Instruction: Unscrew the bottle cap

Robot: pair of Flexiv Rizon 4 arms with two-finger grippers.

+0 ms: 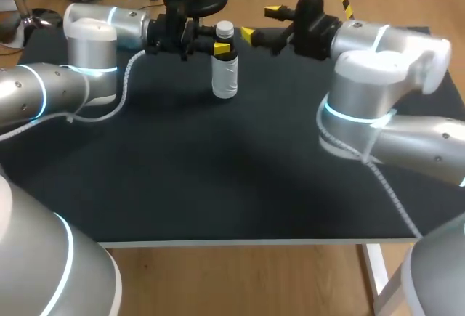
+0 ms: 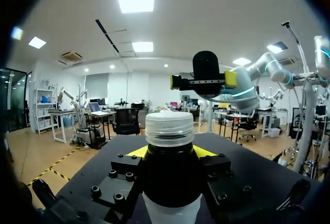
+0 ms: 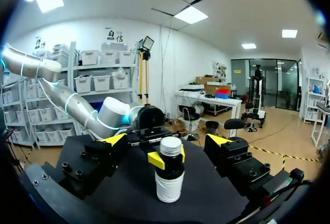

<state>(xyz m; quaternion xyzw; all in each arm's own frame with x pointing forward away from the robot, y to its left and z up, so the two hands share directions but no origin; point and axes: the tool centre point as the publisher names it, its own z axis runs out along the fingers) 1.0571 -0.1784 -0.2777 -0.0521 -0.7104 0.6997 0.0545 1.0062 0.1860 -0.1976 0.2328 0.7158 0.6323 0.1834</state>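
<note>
Two grippers up top: the left gripper [image 1: 220, 49] pinches the upright bottle [image 1: 225, 80] just below its white cap [image 1: 224, 29], upper middle of the table [image 1: 218, 185]. Right gripper [image 1: 260, 24] hangs spread wide, just right of the cap.

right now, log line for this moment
left end effector: shut on bottle | right end effector: open, off bottle | cap: on | bottle: upright

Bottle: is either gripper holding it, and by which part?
Yes. The left gripper is shut on the bottle at its dark upper part, just below the cap. The right gripper is open, apart from it, holding nothing.
</note>
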